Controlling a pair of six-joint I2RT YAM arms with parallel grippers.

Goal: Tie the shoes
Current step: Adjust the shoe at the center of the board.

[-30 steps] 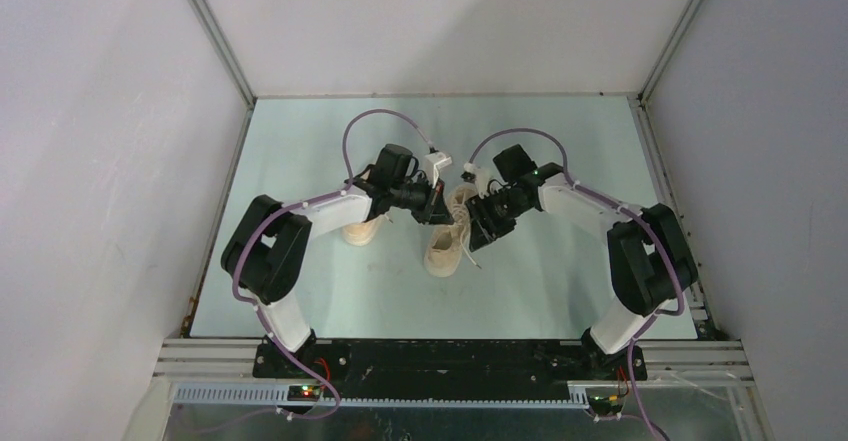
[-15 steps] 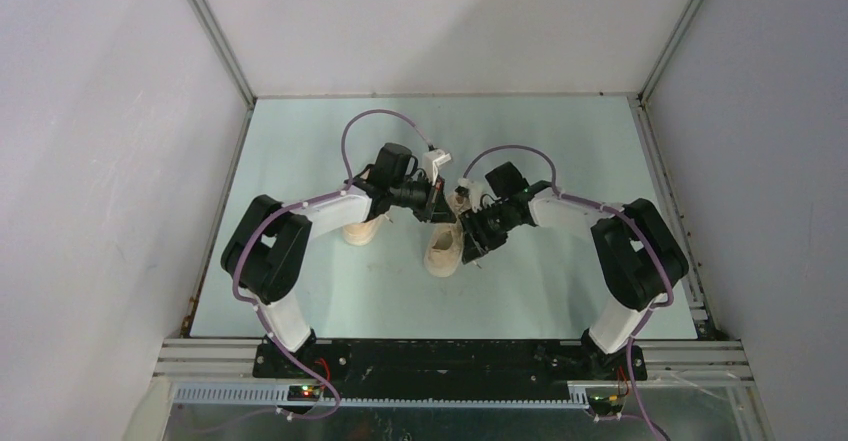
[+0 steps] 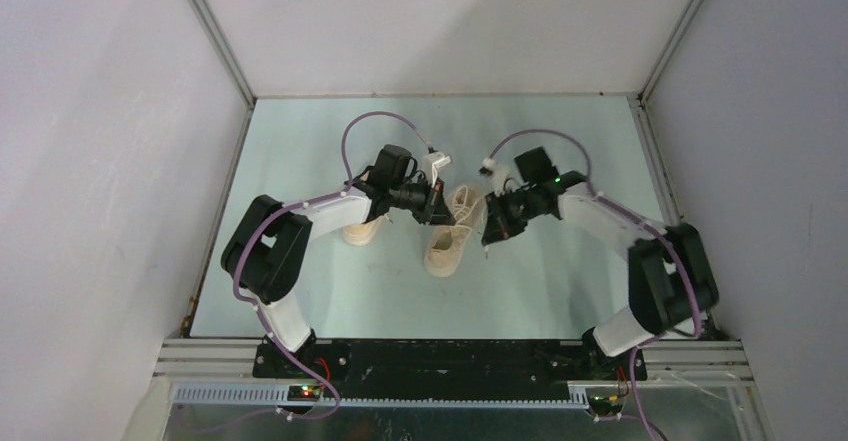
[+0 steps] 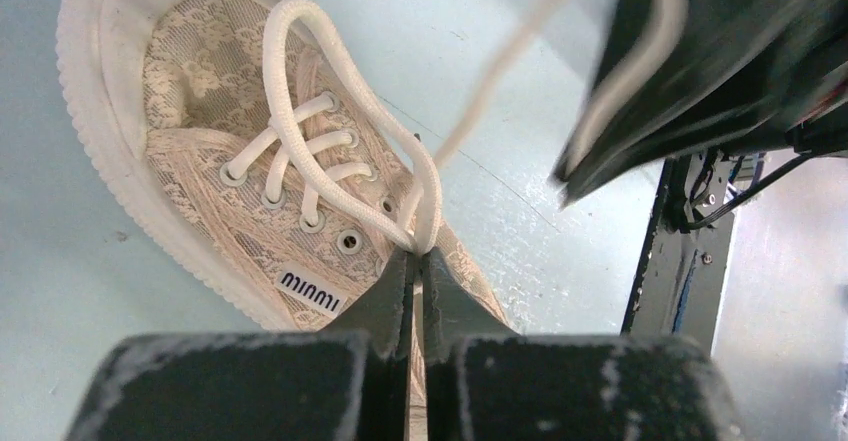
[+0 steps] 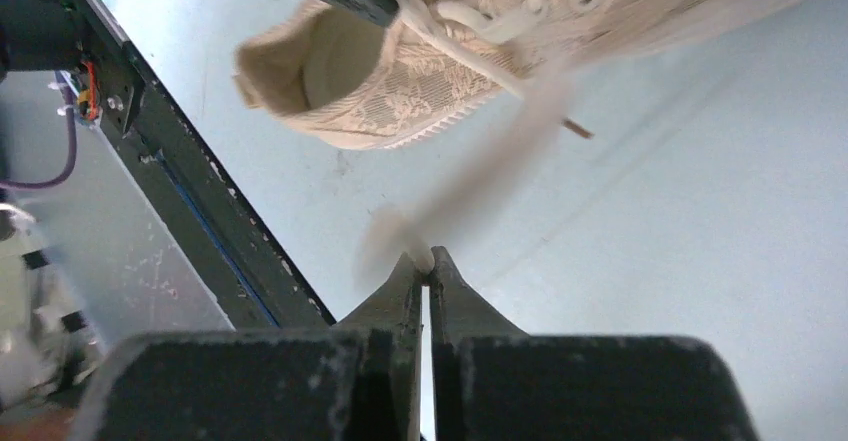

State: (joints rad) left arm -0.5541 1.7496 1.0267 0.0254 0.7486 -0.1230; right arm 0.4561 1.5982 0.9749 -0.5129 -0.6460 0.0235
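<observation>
Both grippers pinch lace over one shoe

Top: shoe mid-desk, mate beside it. Left wrist: left gripper clamps the lace loop; hold it taut. Right wrist: right gripper is closed, seemingly on a blurred strand; pull outward evenly.

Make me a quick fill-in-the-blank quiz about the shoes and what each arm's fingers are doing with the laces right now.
1. ___ shoes stand on the table.
2. The loop of lace is pinched by the ___ arm's fingers.
3. The right fingers, with a blurred strand of lace running to their tips, are ___, not open.

Missing words: two; left; shut.
</observation>
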